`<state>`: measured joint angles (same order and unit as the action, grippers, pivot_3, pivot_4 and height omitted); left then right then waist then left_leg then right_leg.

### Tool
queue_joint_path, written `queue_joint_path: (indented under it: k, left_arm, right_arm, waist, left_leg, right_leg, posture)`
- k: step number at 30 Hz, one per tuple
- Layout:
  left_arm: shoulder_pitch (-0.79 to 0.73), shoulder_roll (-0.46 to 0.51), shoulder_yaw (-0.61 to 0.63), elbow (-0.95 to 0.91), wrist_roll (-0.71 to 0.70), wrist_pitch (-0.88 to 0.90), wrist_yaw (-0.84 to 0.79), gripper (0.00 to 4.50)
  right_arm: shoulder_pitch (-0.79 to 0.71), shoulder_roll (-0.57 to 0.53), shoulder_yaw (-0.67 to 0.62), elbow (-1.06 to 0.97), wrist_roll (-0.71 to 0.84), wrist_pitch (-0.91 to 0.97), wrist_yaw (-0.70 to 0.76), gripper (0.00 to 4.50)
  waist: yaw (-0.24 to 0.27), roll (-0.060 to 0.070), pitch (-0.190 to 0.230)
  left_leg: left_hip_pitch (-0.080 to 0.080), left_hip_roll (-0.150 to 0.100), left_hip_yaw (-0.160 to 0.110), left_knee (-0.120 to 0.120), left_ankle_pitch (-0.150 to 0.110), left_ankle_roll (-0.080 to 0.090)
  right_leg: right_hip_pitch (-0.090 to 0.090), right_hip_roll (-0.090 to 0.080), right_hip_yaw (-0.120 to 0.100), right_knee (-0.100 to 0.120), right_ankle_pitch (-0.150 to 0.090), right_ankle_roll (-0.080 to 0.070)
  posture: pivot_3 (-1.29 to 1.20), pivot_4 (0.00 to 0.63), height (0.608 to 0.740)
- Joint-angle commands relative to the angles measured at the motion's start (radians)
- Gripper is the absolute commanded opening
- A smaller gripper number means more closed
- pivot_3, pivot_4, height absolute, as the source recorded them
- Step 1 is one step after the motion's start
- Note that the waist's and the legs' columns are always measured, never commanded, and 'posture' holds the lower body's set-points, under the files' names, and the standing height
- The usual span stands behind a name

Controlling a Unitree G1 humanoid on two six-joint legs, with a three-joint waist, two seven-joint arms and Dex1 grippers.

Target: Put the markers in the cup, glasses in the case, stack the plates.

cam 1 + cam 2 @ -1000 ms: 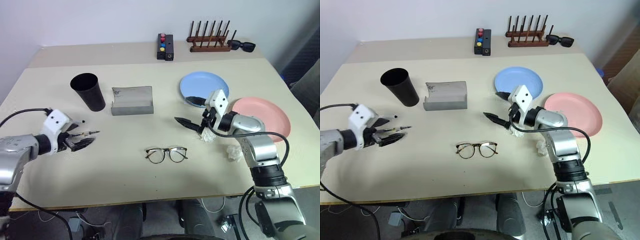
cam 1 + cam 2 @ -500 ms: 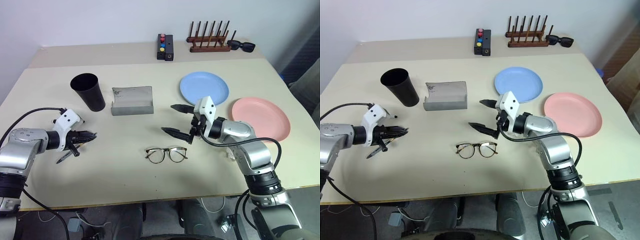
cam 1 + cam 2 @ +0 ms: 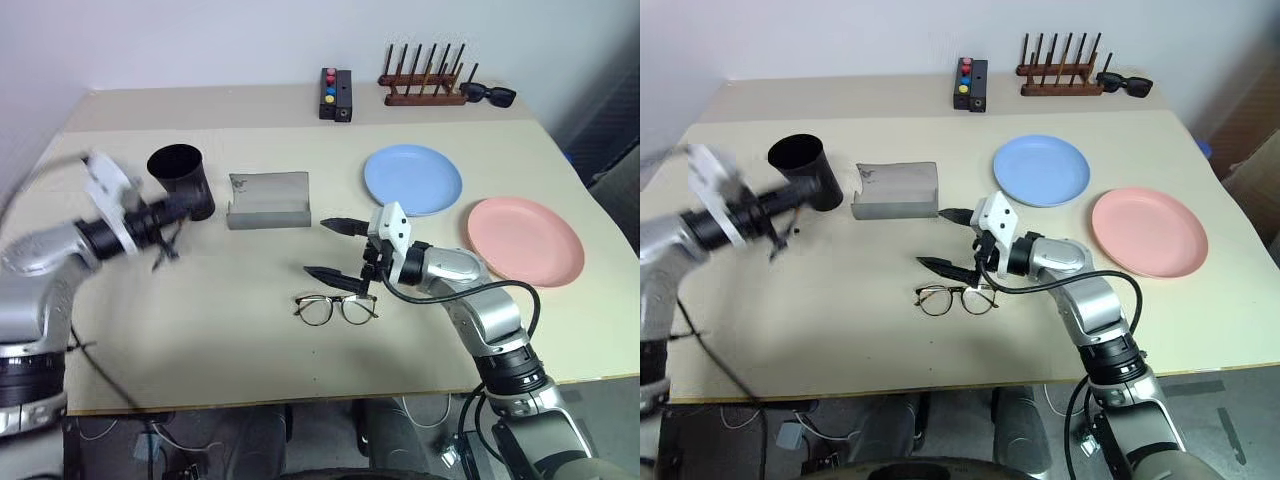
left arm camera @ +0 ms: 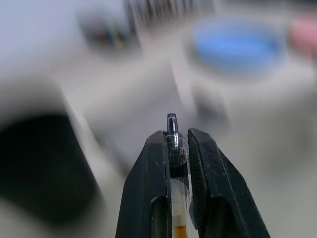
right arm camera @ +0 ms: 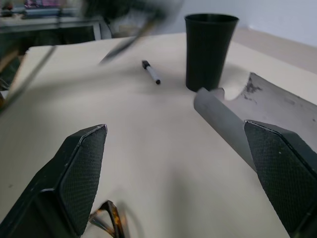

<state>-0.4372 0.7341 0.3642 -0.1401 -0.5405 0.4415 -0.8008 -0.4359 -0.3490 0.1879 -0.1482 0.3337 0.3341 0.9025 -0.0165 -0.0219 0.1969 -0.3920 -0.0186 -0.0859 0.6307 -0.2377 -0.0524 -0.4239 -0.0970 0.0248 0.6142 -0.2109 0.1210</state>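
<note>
A thin marker (image 4: pixel 172 148) is clamped in the left jaws (image 4: pixel 177 136) beside the cup (image 3: pixel 181 178); the right jaws (image 3: pixel 338 248) are spread wide, empty, above the glasses (image 3: pixel 336 308)

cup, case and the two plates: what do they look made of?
Cup: likely matte black plastic; thin even wall, dull sheen, no glaze.
Case: grey, matte, possibly felt or fabric over a stiff shell; scuffed dark mark at one corner, no glare.
Blue plate and pink plate: smooth, evenly coloured, soft sheen; plastic or melamine is my guess, glazed ceramic not excluded.
</note>
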Motion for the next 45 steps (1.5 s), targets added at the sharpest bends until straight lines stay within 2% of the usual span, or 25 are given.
queue_joint_path:
  k: [1,6,10,14,18,25,33,40,45]
  left_arm:
    - [-0.121,-0.067,0.028,0.034,0.056,-0.103,0.172,0.02]
    - [-0.286,-0.151,-0.02,0.268,0.285,-0.356,0.414,0.02]
    - [-0.367,-0.196,-0.051,0.49,0.392,-0.558,0.526,0.02]
    - [-0.438,-0.239,-0.044,0.717,0.416,-0.707,0.605,0.02]
    - [-0.473,-0.264,-0.05,0.864,0.413,-0.817,0.615,0.02]
    - [-0.504,-0.291,-0.056,0.986,0.399,-0.92,0.608,0.02]
    - [-0.486,-0.312,-0.057,0.982,0.377,-0.926,0.598,0.02]
    - [-0.457,-0.331,-0.066,0.933,0.374,-0.906,0.607,3.38]
    - [-0.433,-0.347,-0.069,0.88,0.365,-0.882,0.605,3.38]
  right_arm:
    - [-0.034,0.04,0.008,0.003,0.001,-0.041,-0.014,4.5]
    - [-0.087,0.13,0.022,0.047,-0.031,-0.098,-0.074,4.5]
    - [-0.129,0.211,0.035,0.107,-0.084,-0.168,-0.154,4.5]
    - [-0.143,0.287,0.038,0.124,-0.095,-0.2,-0.213,4.5]
    - [-0.133,0.304,0.047,0.115,-0.089,-0.199,-0.212,4.5]
    - [-0.129,0.296,0.044,0.119,-0.086,-0.198,-0.205,4.5]
    - [-0.133,0.299,0.044,0.122,-0.079,-0.192,-0.198,4.5]
    - [-0.129,0.301,0.047,0.116,-0.075,-0.186,-0.192,4.5]
    - [-0.127,0.305,0.048,0.113,-0.073,-0.181,-0.19,4.5]
  waist:
    - [-0.001,0.0,0.0]
    - [-0.005,0.0,0.0]
    - [-0.001,0.0,0.0]
    - [0.002,0.0,0.0]
    - [0.0,0.0,0.0]
    - [-0.002,0.0,0.0]
    - [-0.003,0.0,0.0]
    - [-0.003,0.0,0.0]
    - [-0.003,0.0,0.0]
  left_leg:
    - [0.001,0.0,0.0,-0.001,0.0,0.0]
    - [0.001,0.0,0.0,-0.001,0.0,0.0]
    - [0.0,0.0,0.0,0.0,0.0,0.0]
    - [0.0,0.0,0.0,0.0,0.0,0.0]
    - [0.0,0.0,0.0,0.0,0.0,0.0]
    - [0.0,0.0,0.0,-0.001,0.0,0.0]
    - [0.0,0.0,0.0,-0.001,0.0,0.0]
    - [0.0,0.0,0.0,-0.001,0.0,0.0]
    - [0.0,0.0,0.0,-0.001,0.0,0.0]
  right_leg:
    - [0.0,0.0,0.0,0.0,0.0,0.0]
    - [0.0,0.001,0.0,0.001,0.0,0.0]
    - [0.0,0.001,0.0,0.0,0.001,0.001]
    - [0.0,0.001,0.0,0.0,0.001,0.001]
    - [0.0,0.001,0.0,0.0,0.001,0.002]
    - [-0.001,0.001,0.0,0.001,0.001,0.002]
    - [-0.001,0.001,0.0,0.001,0.001,0.002]
    - [-0.001,0.001,0.0,0.001,0.001,0.002]
    - [-0.001,0.001,0.0,0.001,0.001,0.002]
  posture:
    - [0.0,0.15,0.739]
    - [0.0,0.15,0.739]
    - [0.0,0.15,0.739]
    - [0.0,0.15,0.739]
    - [0.0,0.15,0.739]
    - [0.0,0.15,0.739]
    - [0.0,0.15,0.739]
    - [0.0,0.15,0.739]
    - [0.0,0.15,0.739]
